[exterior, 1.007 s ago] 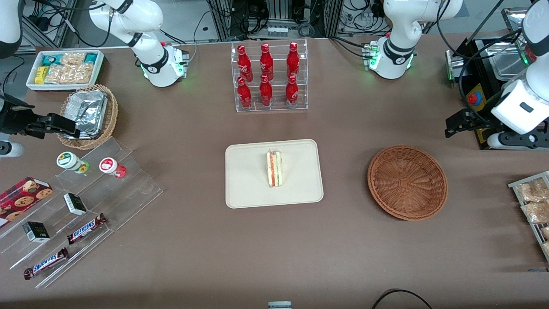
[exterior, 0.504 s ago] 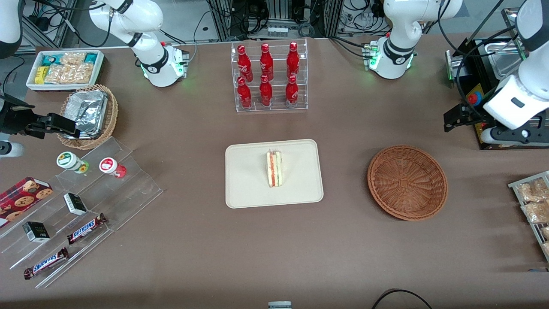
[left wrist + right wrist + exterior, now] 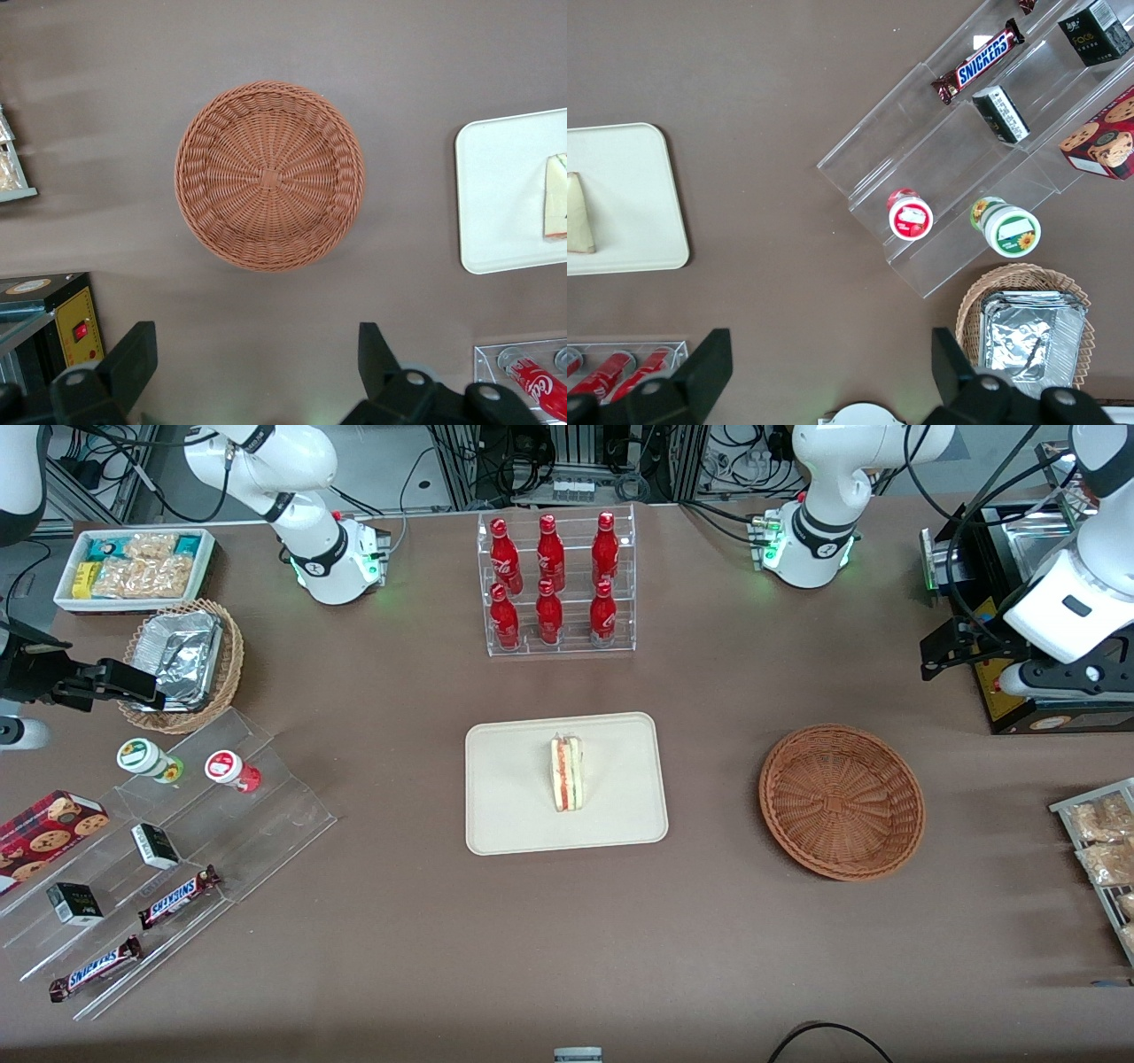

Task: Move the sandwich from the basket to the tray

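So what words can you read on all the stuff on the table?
"SNICKERS" on the chocolate bar on the clear stepped stand.
"SNICKERS" on two bars in the front view.
Red bottles: white script, "Coca-Cola", partly in view.
Small dark boxes: print too small.
The open tool hangs above the table beside the basket, empty.

Light is even and bright from above; the basket point(image 3: 842, 802) throws a soft shadow, all views are sharp.
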